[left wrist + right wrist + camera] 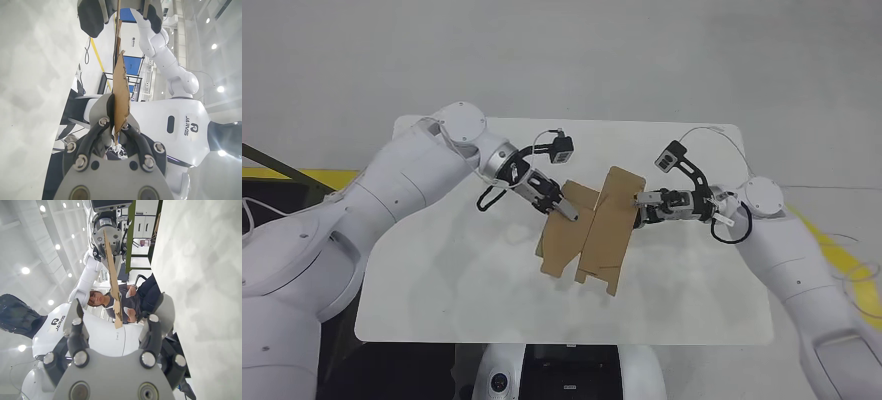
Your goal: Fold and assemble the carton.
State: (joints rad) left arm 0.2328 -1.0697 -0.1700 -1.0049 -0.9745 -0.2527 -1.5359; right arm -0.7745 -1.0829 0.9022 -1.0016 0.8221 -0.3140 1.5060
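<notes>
Brown corrugated carton [592, 235] hangs above the table [442, 290], clamped by the left gripper [121, 115] so the right gripper [121, 302], fingers wide and empty, can likely take its far edge.

the left arm [412, 190] comes in from its side with the elbow bent and the wrist angled down and inward. the left gripper [567, 208] is clamped tight on a flap of the carton [592, 235]. the right arm [787, 245] comes in from the opposite side. the right gripper [642, 208] faces the left one, its fingers [166, 306] spread wide on either side of the carton's edge.
</notes>
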